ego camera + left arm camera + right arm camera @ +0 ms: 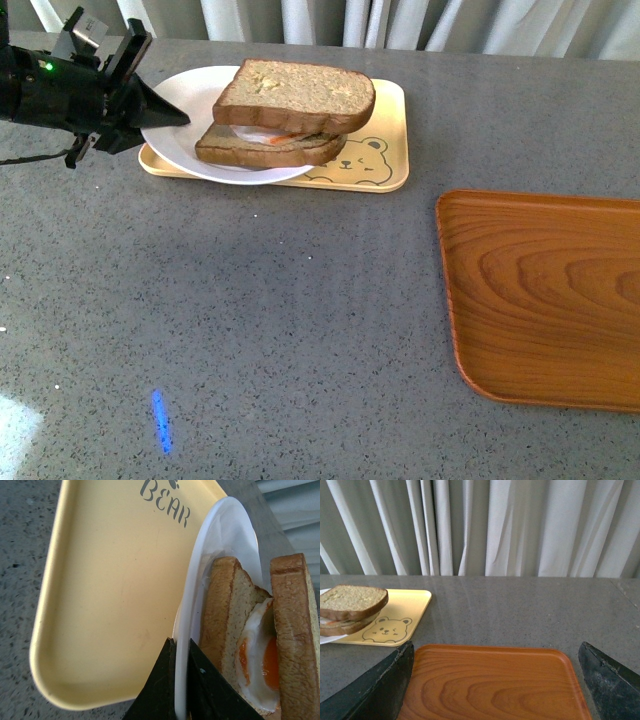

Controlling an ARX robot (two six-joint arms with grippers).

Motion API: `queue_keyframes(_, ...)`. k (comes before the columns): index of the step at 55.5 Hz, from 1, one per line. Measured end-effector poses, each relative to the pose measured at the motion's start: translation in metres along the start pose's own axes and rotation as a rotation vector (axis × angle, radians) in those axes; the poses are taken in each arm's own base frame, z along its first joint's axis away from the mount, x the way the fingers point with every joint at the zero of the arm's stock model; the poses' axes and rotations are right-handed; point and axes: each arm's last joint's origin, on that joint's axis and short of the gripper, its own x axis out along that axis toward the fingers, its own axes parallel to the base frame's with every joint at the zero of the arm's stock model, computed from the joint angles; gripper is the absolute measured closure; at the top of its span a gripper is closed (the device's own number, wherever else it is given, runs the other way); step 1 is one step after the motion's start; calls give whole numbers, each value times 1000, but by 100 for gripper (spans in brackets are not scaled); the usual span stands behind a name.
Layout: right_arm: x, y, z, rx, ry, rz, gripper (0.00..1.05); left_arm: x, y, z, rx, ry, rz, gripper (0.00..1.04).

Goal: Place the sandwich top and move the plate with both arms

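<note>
The sandwich top (295, 92) is sitting on the egg slice (265, 150). The whole stack is on the white plate (185, 95), which is on the yellow bear tray (385, 135) at the far side of the counter (300, 320). The left end effector (178, 115) is pinched narrow on the plate's left rim, and the left wrist view shows one finger on each face of it. The right end effector (496, 650) is spread wide and holding nothing, with the wood-grain tray (550, 290) showing between its fingers, well apart from the plate.
</note>
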Motion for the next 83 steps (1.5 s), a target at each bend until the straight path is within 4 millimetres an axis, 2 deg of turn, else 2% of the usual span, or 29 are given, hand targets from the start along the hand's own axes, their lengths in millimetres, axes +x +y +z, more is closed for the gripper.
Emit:
queue_keyframes(31, 0, 0, 0, 0, 0, 0, 9, 30, 9, 17, 18, 25, -3, 102)
queue_keyframes(49, 0, 0, 0, 0, 0, 0, 9, 35, 10, 24, 28, 31, -7, 101)
queue_keyframes(58, 0, 0, 0, 0, 0, 0, 9, 36, 11, 24, 23, 45, -16, 78)
queue_keyframes(66, 0, 0, 0, 0, 0, 0, 9, 33, 13, 26, 30, 40, -15, 50)
queue_keyframes(77, 0, 0, 0, 0, 0, 0, 9, 27, 20, 29, 39, 32, -15, 24)
queue_keyframes(79, 0, 0, 0, 0, 0, 0, 9, 23, 20, 32, 43, 26, -16, 15)
queue_keyframes(83, 0, 0, 0, 0, 0, 0, 9, 18, 21, 35, 51, 18, -14, 7)
